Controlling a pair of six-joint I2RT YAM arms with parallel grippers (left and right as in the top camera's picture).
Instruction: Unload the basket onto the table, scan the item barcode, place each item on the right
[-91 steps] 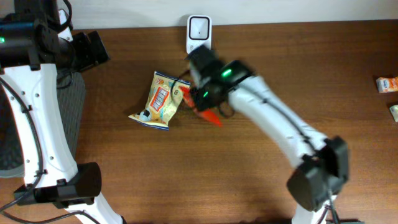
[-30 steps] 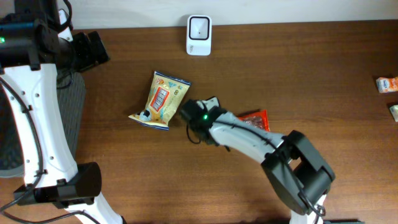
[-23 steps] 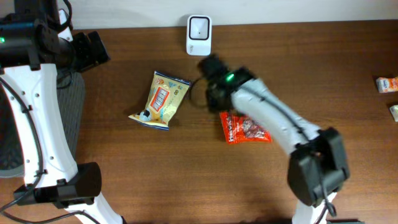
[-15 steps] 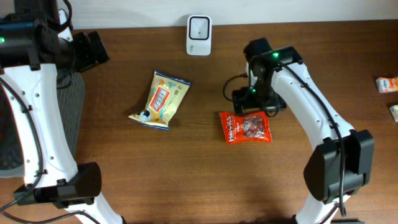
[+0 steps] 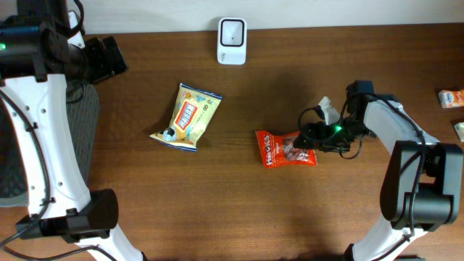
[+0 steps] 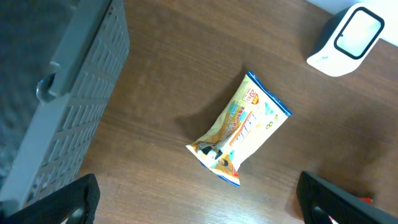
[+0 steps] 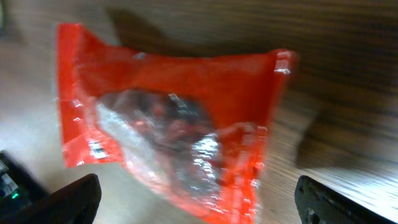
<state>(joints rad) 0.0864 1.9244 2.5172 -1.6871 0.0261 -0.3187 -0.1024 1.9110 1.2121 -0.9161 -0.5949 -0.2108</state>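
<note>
The red packet [image 5: 286, 148] lies flat on the bench [image 5: 217, 210], just under and in front of the right jaws. These stand wide open and hold nothing. In the right wrist view the packet [image 7: 174, 130] fills the space ahead of the two spread fingertips [image 7: 68, 199]. Its clear window shows dark contents. Whether a fingertip touches the packet's near edge cannot be told.

The yellow packet [image 5: 187, 116] lies flat too, further to the left of the right jaws, past the red one and apart from it. From the left wrist it [image 6: 239, 137] shows ahead of the left jaws, between their fingertips [image 6: 68, 199], which are also spread wide with nothing in them.

The white scanner [image 5: 232, 31] stands at the far edge of the bench, well apart from both pairs of jaws. A grey basket [image 6: 62, 93] sits to the left of the left jaws. A small carton [image 5: 451, 98] lies far to the right of the right jaws.
</note>
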